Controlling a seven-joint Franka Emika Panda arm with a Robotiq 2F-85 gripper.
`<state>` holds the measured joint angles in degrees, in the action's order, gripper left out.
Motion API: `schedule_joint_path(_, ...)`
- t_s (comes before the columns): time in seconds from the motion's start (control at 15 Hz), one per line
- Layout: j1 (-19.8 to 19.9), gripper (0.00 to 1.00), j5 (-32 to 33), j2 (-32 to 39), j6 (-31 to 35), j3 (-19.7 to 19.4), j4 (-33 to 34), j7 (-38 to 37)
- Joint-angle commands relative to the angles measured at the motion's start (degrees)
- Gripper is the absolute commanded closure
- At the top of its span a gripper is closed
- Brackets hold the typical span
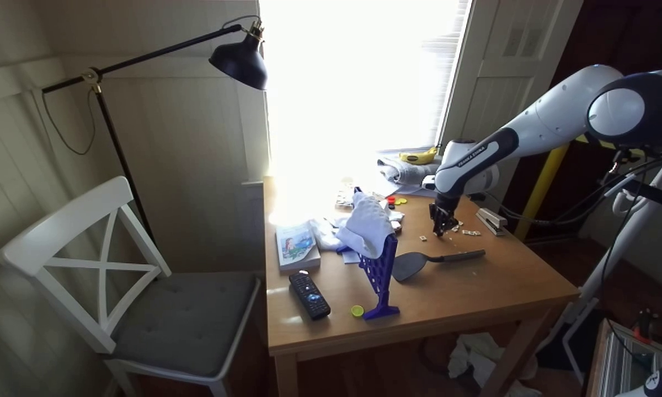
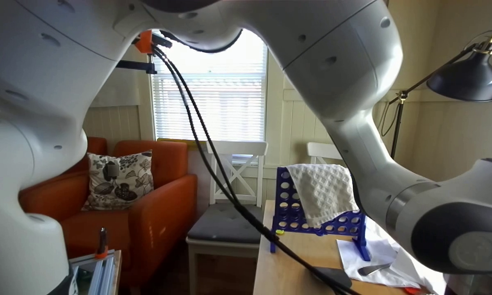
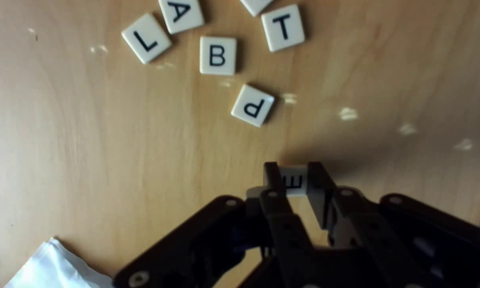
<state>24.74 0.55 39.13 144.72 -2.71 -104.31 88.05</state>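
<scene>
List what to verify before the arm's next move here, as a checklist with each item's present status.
1. E tile between the fingertips of the gripper: ok, seen in the wrist view.
2. Firm contact on both sides: cannot tell.
3. E tile off the table: cannot tell.
4. P tile clear of the fingertips: ok; a gap shows.
5. Surroundings free of other tiles: not ok; B tile and T tile lie near.
6. Spatula clear of the gripper: ok; apart in an exterior view.

E tile (image 3: 293, 190) partly hidden by claw (image 3: 293, 172) | top-edge tile (image 3: 257, 5) cut off, letter unseen | tiles (image 1: 466, 232) in an exterior view: letters illegible
</scene>
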Motion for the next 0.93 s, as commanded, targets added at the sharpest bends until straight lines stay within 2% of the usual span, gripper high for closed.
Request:
schedule_joint_path(0.0,-1.62,0.95,-0.73,-1.37,1.40,0.21,-2.78,-4.08)
schedule_joint_path(0.4,-3.49,0.95,0.46,-1.38,3.01,-0.43,-3.40,-10.84)
schedule_joint_path(0.87,-3.95,0.95,2.14,-1.76,2.63,-0.91,-3.87,-11.71)
